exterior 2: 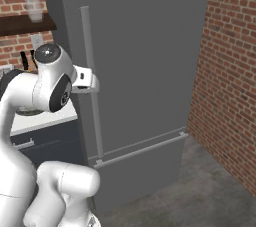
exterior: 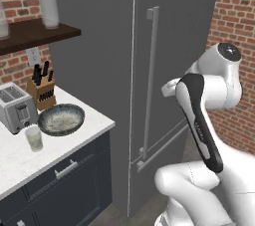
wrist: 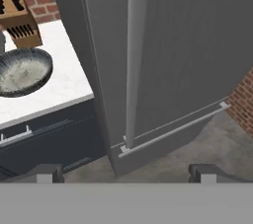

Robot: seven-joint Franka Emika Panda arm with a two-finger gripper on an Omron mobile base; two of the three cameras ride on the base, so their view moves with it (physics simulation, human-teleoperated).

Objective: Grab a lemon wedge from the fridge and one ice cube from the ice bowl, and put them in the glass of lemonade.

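While the fridge (exterior: 169, 46) stands closed with its long pale bar handle (exterior: 151, 80) upright, the gripper (wrist: 126, 171) hangs in front of the door with its fingers spread wide and nothing between them. On the white counter (exterior: 20, 160) to the fridge's left, the ice bowl (exterior: 62, 119) holds speckled whitish contents, and the glass of lemonade (exterior: 34, 138) stands just beside it with pale liquid inside. A silver toaster (exterior: 16, 106) and a knife block (exterior: 42, 86) sit behind them. Red brick wall (exterior 2: 230, 71) flanks the fridge, above a grey floor (exterior 2: 200, 191).
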